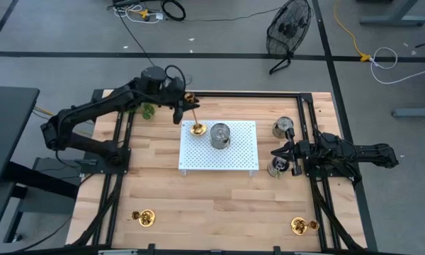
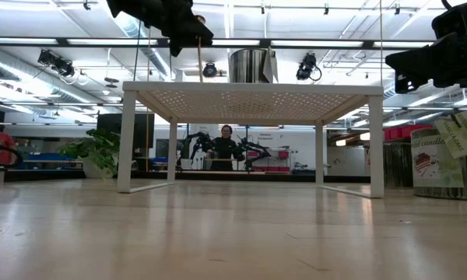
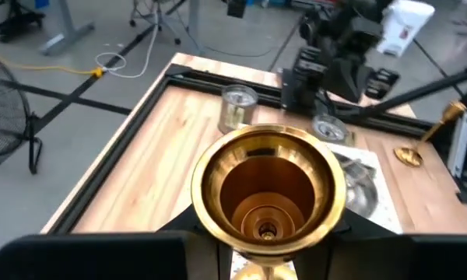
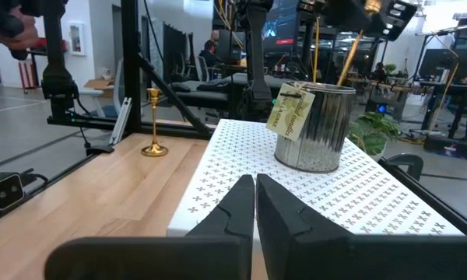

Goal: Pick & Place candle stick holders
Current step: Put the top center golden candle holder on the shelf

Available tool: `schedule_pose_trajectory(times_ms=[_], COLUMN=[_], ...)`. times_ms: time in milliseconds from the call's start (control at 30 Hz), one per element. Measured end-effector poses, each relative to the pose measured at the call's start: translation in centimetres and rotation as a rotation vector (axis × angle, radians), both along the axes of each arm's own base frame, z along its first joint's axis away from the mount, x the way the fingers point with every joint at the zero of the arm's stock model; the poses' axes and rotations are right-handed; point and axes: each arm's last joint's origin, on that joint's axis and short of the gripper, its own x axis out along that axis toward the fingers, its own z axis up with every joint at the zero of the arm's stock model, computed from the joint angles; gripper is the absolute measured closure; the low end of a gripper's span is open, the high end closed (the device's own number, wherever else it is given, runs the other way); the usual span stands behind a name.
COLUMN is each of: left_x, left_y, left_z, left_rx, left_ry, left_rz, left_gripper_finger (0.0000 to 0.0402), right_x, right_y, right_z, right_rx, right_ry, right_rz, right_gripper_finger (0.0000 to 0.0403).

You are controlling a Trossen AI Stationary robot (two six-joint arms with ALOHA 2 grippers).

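The left claw (image 1: 186,101) grips the tall shiny brass candle stick holder (image 1: 195,117) by its cup, stem tilted, base over the white perforated platform (image 1: 241,157). The right claw (image 1: 278,153) waits pinched shut and empty.

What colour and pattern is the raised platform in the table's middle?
The platform is white, dotted all over with small perforations; the right wrist view shows it best.

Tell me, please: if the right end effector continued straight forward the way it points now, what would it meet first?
Probably the white perforated platform; the right end effector, shut, points over its edge. Beyond stands the metal tin, though depth is unclear.
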Motion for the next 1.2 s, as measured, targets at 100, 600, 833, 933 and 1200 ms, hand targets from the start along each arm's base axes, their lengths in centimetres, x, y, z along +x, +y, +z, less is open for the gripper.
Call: schedule_pose_trajectory(times_ms=[100, 600, 833, 933, 1200], left_x=[-0.4, -1.7, -1.4, -1.3, -1.3], left_y=[-0.6, -2.8, -3.4, -3.5, -3.5], left_z=[0.1, 1.8, 1.5, 1.5, 1.2], left_rx=[0.030, 0.102, 0.235, 0.244, 0.212], left_ry=[0.020, -0.023, 0.041, 0.047, 0.050], left_rz=[-0.030, -0.089, -0.054, -0.053, -0.038], left_gripper_finger=[0.0305, 0.0305, 0.0305, 0.0305, 0.0305], right_x=[0.0, 0.0, 0.0, 0.0, 0.0], right_y=[0.0, 0.0, 0.0, 0.0, 0.0], right_z=[0.0, 0.0, 0.0, 0.0, 0.0], right_rx=[0.000, 0.000, 0.000, 0.000, 0.000], right_ry=[0.000, 0.000, 0.000, 0.000, 0.000], right_rz=[0.000, 0.000, 0.000, 0.000, 0.000], right_gripper_finger=[0.0382, 0.0382, 0.0382, 0.0382, 0.0382])
